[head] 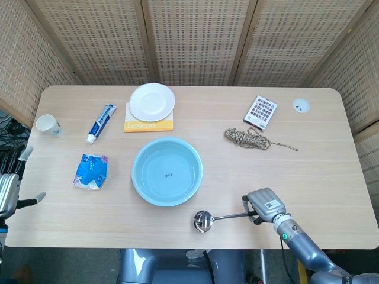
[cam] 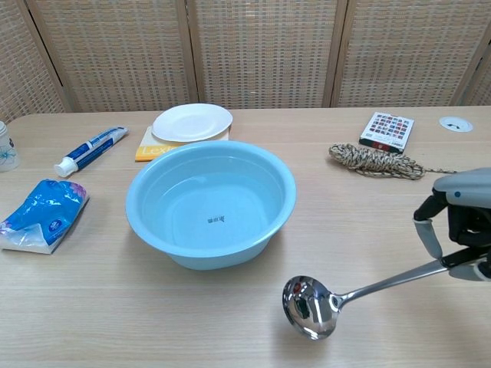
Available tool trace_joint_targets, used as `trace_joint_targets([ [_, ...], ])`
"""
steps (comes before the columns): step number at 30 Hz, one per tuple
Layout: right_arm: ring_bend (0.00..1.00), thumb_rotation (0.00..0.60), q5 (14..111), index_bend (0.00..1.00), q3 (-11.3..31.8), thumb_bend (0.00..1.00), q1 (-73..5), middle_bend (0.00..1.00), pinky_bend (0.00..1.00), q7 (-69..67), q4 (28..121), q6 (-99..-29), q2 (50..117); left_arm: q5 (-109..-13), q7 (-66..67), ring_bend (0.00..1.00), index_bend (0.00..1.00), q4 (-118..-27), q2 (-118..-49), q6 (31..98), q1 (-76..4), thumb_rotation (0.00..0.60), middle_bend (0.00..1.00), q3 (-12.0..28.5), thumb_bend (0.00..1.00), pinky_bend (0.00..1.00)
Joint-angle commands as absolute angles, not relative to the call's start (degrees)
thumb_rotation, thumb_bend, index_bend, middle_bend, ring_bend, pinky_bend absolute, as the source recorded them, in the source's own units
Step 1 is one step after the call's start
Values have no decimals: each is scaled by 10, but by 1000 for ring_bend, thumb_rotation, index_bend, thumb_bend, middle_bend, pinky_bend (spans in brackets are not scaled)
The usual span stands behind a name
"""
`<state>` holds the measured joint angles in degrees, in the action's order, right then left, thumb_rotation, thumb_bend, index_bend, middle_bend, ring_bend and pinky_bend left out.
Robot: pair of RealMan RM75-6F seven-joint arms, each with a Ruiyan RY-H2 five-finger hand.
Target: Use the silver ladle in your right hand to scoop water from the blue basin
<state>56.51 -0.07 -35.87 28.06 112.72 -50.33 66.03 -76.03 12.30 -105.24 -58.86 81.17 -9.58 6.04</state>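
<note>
The right robot hand (cam: 462,225) grips the handle of the silver ladle (cam: 337,301), whose shiny bowl hangs just above the table (head: 308,171) near its front edge, just beside the blue basin (head: 167,171) without touching it. The basin holds clear water and sits mid-table. The left robot hand (head: 10,188) waits off the table's left edge, fingers apart, holding nothing. A white plate (head: 152,102) rests on a yellow book (head: 148,125) behind the basin.

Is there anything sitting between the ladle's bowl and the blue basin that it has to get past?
Nothing visible lies between them. The ladle, held by the right hand, has its bowl over bare table just beside the blue basin. Only the basin's own near rim must be cleared. The rope lies farther back.
</note>
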Motion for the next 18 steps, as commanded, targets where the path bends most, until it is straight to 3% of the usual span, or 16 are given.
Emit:
trace_joint_targets([
  [1,1000,600,561,836,0,720,-366,1000,1000,279,1136,-496,650,-760,123,0,0,-1052,-589,811,-96,600,0,61,0,0],
  [8,1000,600,560,842,8,720,-383,1000,1000,252,1164,-470,617,-760,123,0,0,-1052,-589,811,-96,600,0,60,0,0],
  [18,1000,600,492,842,56,722,-446,1000,1000,234,1219,-448,544,-745,119,0,0,-1048,-590,800,-103,600,0,65,0,0],
])
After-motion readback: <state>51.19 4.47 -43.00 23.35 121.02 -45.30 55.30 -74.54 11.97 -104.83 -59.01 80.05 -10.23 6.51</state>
